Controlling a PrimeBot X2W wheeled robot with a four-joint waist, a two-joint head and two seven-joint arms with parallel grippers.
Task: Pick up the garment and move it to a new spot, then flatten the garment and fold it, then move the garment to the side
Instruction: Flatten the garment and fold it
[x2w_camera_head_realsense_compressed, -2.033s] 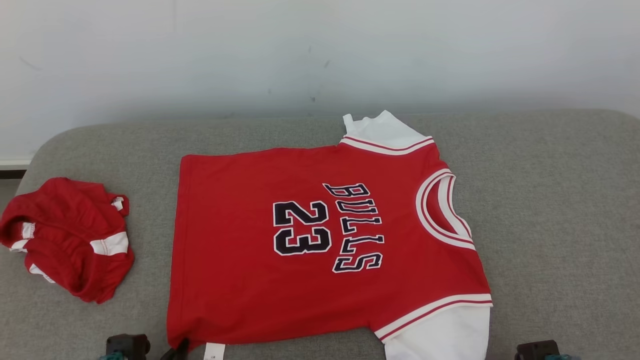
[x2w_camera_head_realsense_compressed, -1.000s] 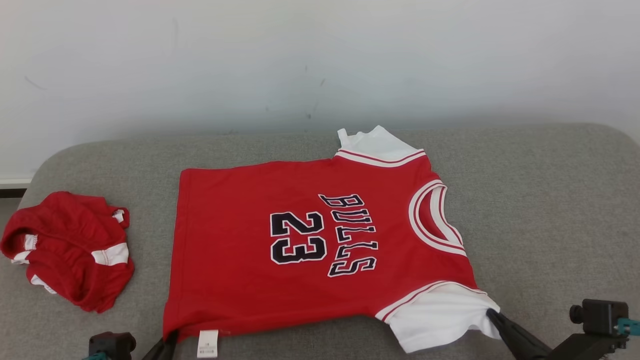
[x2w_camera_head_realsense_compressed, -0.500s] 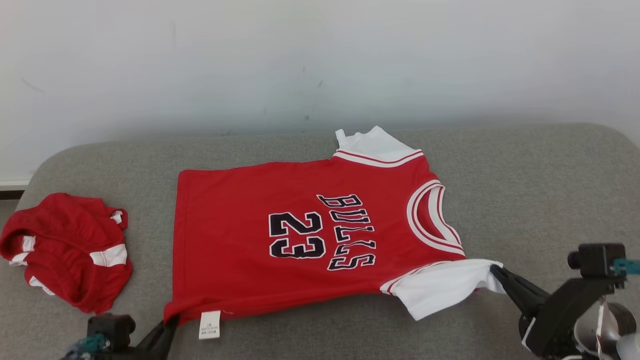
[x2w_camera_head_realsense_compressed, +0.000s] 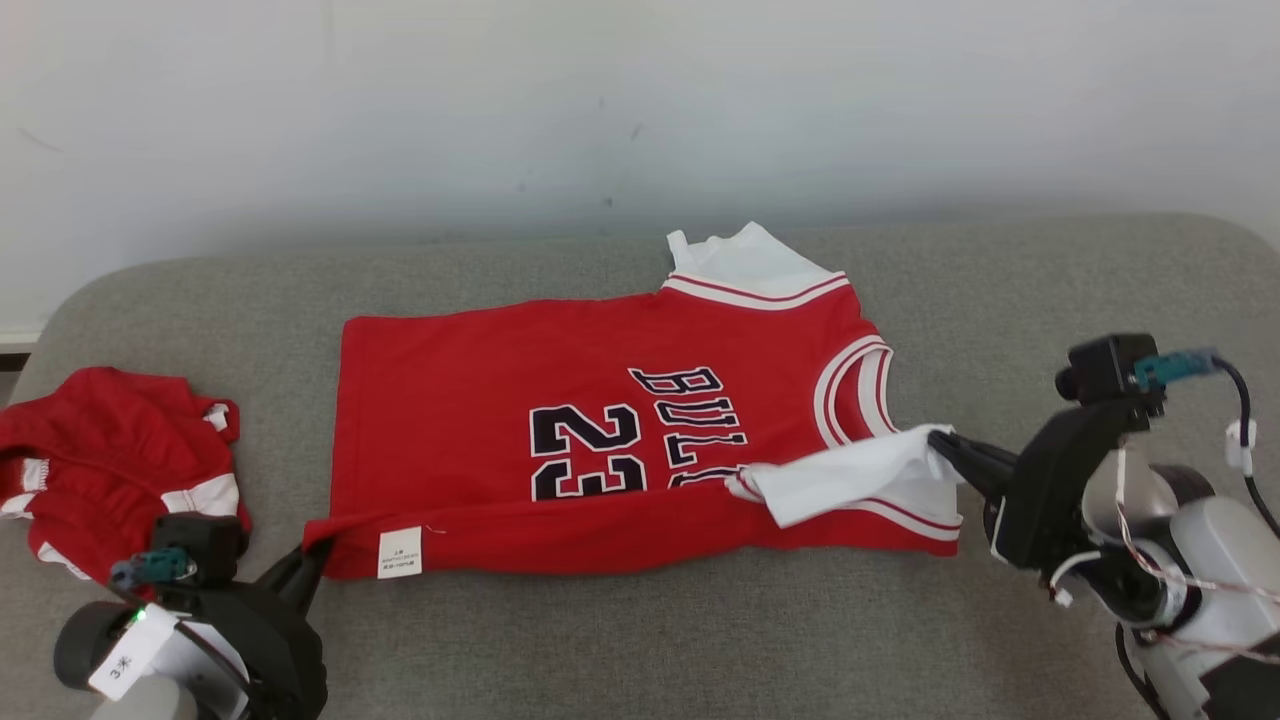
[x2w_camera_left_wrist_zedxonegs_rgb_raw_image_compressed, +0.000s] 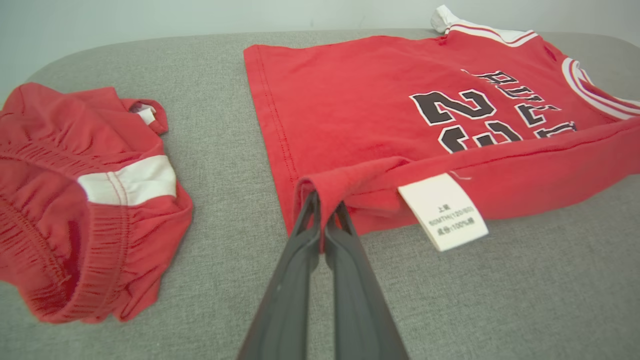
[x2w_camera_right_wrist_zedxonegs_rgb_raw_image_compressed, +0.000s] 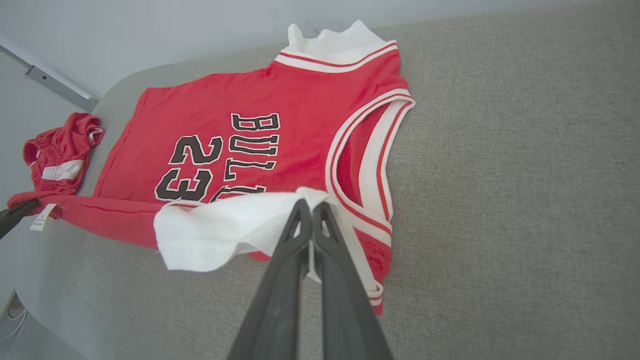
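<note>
On the grey fabric cushion (x2w_camera_head_realsense_compressed: 1050, 290), the red cotton Bulls jersey (x2w_camera_head_realsense_compressed: 560, 400) lies centred, its near edge now drawn farther over. The left gripper (x2w_camera_head_realsense_compressed: 318, 548) pinches the hem corner (x2w_camera_head_realsense_compressed: 345, 545) and the right gripper (x2w_camera_head_realsense_compressed: 940, 442) pinches the white sleeve (x2w_camera_head_realsense_compressed: 850, 480), so folding has begun.

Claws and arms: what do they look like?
Left claw and right claw: two long, tapered dark-grey fingers on black mounts. Each wrist carries a black camera with a teal plug. Right forearm is silver-grey with white wires; left has a white label.

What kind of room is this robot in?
Maybe a plain test room: a grey cushioned seat against a bare white wall, with a red jersey and red shorts on it.
</note>
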